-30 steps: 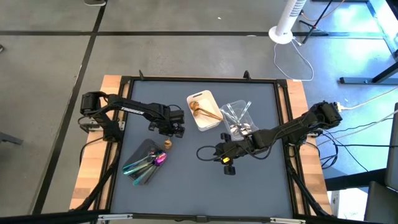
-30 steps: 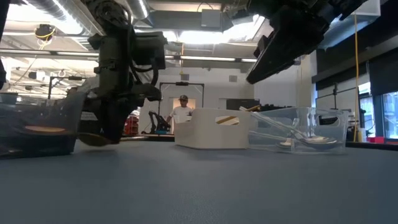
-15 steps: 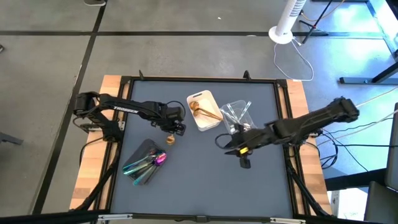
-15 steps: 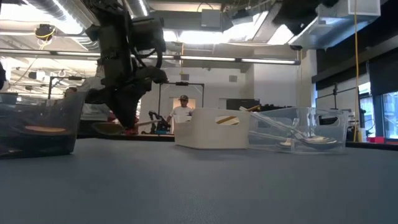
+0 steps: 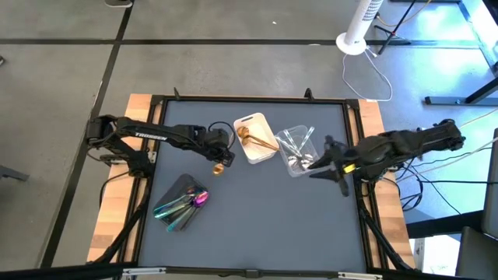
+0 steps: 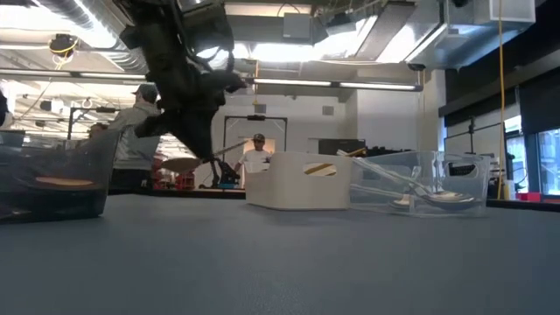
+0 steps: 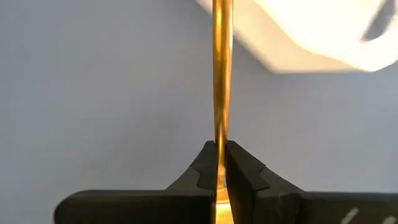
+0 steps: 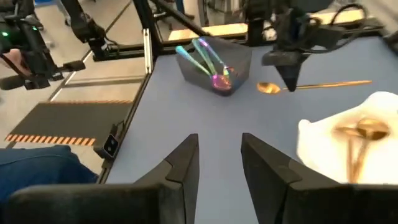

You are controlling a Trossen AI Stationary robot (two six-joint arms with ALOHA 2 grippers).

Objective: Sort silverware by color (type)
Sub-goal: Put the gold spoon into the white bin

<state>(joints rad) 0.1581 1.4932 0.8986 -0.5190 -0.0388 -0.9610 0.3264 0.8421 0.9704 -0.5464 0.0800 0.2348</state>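
My left gripper hovers between the dark grey tray and the white tray, shut on a gold spoon. The spoon shows in the low view above the table. Other gold pieces lie in the white tray, silver ones in the clear tray, and iridescent purple-teal ones in the dark grey tray. My right gripper is open and empty, just on the near side of the clear tray. My left gripper pinches the gold spoon's handle between its two fingers, close to the bowl. The fingers come from above, pointing down, across the handle. The spoon is lifted clear of the table and lies about level, its long handle end sticking out free.
The three trays stand in the table's far middle and near left. The table has a black raised frame and wooden side strips. A bare grey surface spreads along the near side. People stand in the room beyond the table.
My left gripper has risen and carried the gold spoon up off the table, drifting toward the white tray. My right arm has drawn back from the table's middle toward the right edge, ending beside the clear tray.
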